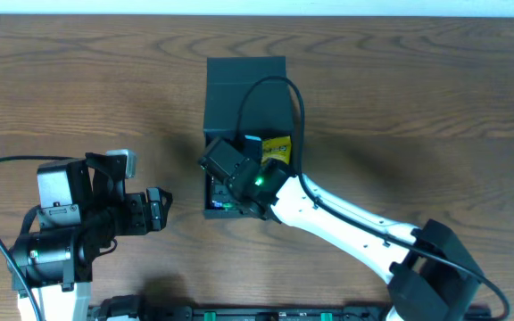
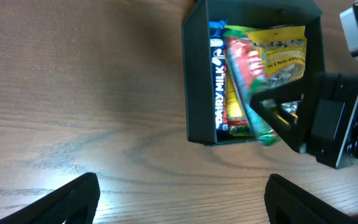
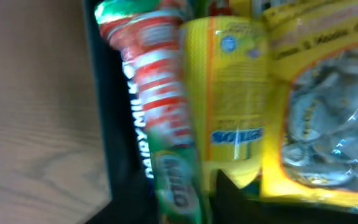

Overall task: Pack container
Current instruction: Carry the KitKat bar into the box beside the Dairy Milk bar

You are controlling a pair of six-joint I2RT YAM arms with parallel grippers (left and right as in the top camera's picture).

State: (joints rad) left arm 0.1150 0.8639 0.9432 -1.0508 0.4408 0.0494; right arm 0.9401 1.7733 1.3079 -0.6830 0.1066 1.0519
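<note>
Overhead: right gripper over the container, grip impossible to tell; left gripper spread wide.

left end effector spread wide, right end effector angled down

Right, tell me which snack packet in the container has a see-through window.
The wide yellow bag, farthest from the Dairy Milk bar. Its clear panel shows the contents; the Milo packet and the narrow yellow packet are opaque.

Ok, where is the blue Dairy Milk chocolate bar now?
The Dairy Milk bar sits inside the matte dark container, against its left wall in the left wrist view, red-and-green Milo packet alongside.
</note>
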